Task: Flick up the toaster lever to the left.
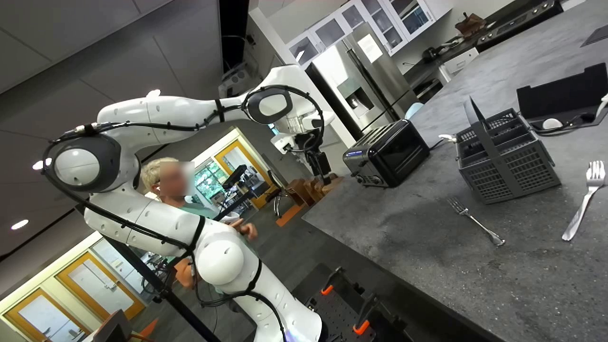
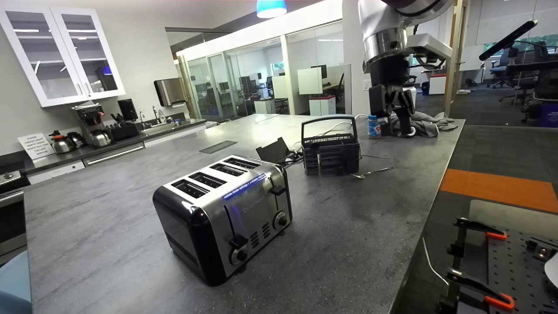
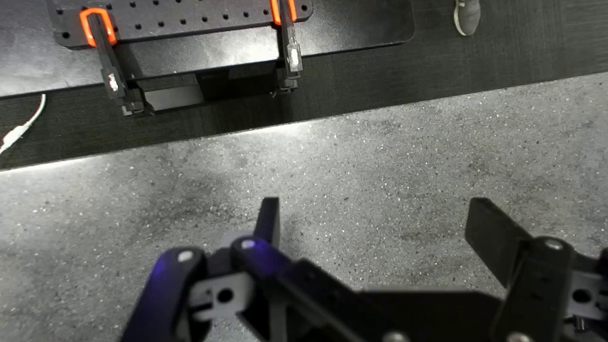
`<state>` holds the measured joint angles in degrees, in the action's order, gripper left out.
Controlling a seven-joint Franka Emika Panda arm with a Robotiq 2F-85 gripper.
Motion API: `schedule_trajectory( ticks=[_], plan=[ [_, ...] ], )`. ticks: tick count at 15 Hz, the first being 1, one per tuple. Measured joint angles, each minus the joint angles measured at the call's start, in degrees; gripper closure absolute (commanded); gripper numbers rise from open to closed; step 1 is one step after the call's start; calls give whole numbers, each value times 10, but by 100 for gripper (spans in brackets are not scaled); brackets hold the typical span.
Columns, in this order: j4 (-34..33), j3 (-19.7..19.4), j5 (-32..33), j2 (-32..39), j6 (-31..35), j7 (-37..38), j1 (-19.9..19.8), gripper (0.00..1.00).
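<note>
The toaster is a black and steel box with a flat slotted top on the grey counter. In an exterior view its front faces the camera's right. Its left lever sits low, just above a dial. Its right lever sits high in its slot. My gripper is apart from the toaster, pointing down to the right of it in that exterior view. It also shows far behind the toaster. In the wrist view the gripper is wide open and empty above bare counter; the toaster is out of that view.
A grey slatted utensil rack stands near the toaster. Two forks lie on the counter. An open black case lies behind the rack. A bottle and cloth stand farther back. Clamps line the robot's base plate.
</note>
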<state>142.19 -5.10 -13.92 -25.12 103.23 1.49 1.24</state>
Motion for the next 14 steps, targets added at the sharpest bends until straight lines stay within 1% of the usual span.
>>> schedule_trajectory(
  ticks=[3, 5, 7, 10, 14],
  plan=[
    [0, 3, 0, 0, 1, 0, -1, 0],
    [3, 19, -9, -2, 16, 5, 0, 0],
    [11, 50, -30, -8, 50, 19, 6, 0],
    [18, 106, -58, -17, 110, 66, 33, 0],
    [9, 176, -62, -1, 169, 147, 69, 0]
  ],
)
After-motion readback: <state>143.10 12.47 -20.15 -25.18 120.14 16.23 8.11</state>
